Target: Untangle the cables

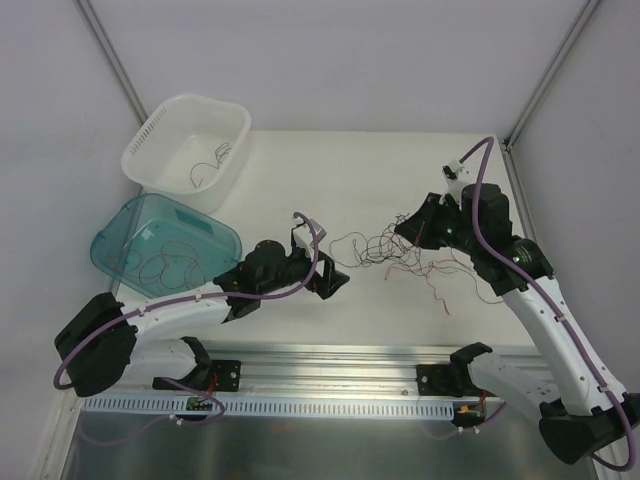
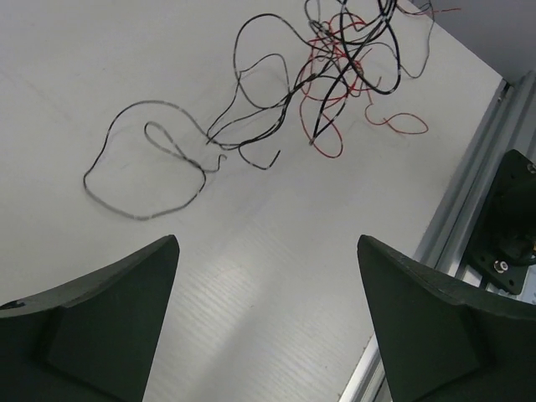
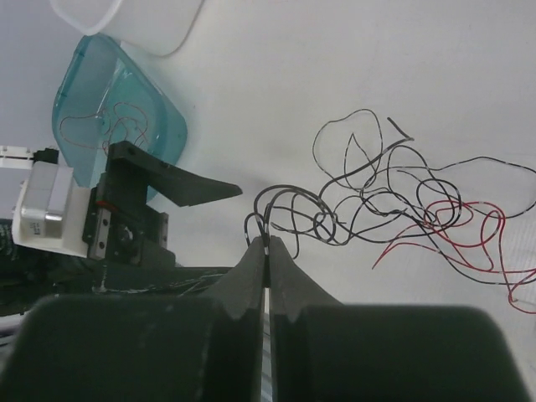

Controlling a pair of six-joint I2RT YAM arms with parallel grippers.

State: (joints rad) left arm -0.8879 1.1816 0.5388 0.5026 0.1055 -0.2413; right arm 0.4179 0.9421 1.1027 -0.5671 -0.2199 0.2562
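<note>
Left arm stretches low from the left across the table [image 1: 350, 170]. The left gripper [image 1: 338, 282] points right at the cables [image 1: 400, 258], jaws spread wide, nothing between them, clear of the wires. Right arm bends in from the right, and the right gripper [image 1: 405, 228] sits at the tangle's far edge, jaws pressed together on a dark strand. The cables sprawl mid-table between both grippers: curly black and red strands, loosely knotted, with a grey loop trailing left.
</note>
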